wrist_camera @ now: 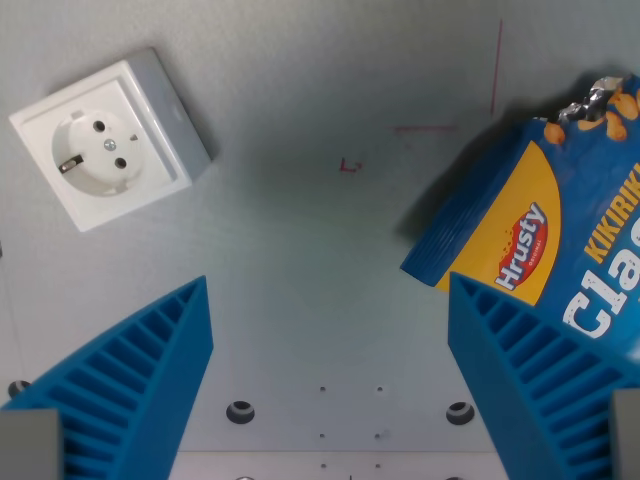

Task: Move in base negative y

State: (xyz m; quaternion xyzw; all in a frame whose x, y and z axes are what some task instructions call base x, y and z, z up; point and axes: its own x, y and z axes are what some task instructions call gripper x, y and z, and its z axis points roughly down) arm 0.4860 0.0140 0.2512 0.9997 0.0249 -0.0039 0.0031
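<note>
Blue ribbed fingers (130, 385) of the gripper (330, 385) stand wide apart at the near edge of the wrist view, holding nothing, with only bare grey table (320, 250) between them. The task is a pure translation along base negative y, so no object needs to be grasped, which likely explains the spread, empty jaws. Taking the gripper as landmark, a blue snack bag (545, 215) lies just beyond the finger on the wrist view's right, tilted, its near corner partly hidden behind that finger. Farther off, past the finger on the wrist view's left, a white wall socket (110, 140) rests flat on the table, well apart from the gripper. Faint red marks (430, 128) lie farthest, between socket and bag.
</note>
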